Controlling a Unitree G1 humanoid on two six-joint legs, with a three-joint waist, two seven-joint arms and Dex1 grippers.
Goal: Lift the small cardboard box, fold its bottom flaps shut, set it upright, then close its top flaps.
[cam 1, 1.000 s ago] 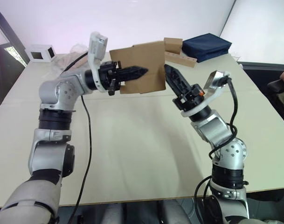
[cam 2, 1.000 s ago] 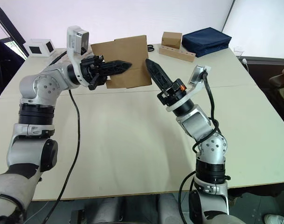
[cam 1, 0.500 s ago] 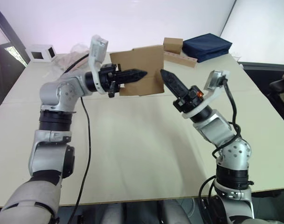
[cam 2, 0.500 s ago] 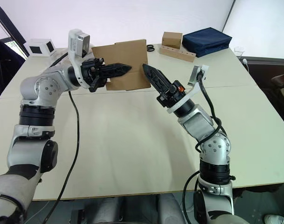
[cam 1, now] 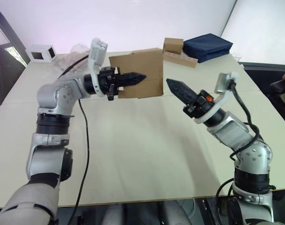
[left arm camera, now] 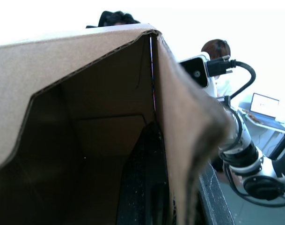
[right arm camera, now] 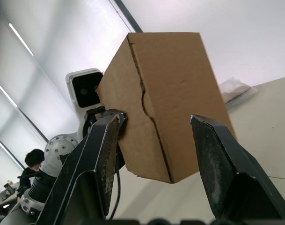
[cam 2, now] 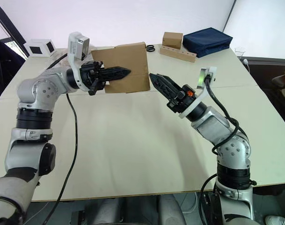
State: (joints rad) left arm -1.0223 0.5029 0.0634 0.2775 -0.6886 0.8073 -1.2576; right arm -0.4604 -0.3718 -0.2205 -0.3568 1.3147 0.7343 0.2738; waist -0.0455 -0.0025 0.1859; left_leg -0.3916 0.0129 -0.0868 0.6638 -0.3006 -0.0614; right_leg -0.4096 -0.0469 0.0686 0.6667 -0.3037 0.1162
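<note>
Holding small cardboard box (cam 2: 126, 65) aloft, left gripper (cam 2: 124, 71) clamping its wall

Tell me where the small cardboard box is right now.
The box is held above the table by the left hand, ahead and left of centre; the open right hand is just beside it.

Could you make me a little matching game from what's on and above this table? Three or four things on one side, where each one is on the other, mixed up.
Things:
1. small cardboard box
2. white box
3. navy blue bag
4. right gripper

Places:
A. far right corner of the table
B. held up in the air by the left gripper
C. far left corner of the table
D. in the air just right of the held box, apart from it

Pairs: 1-B, 2-C, 3-A, 4-D
</note>
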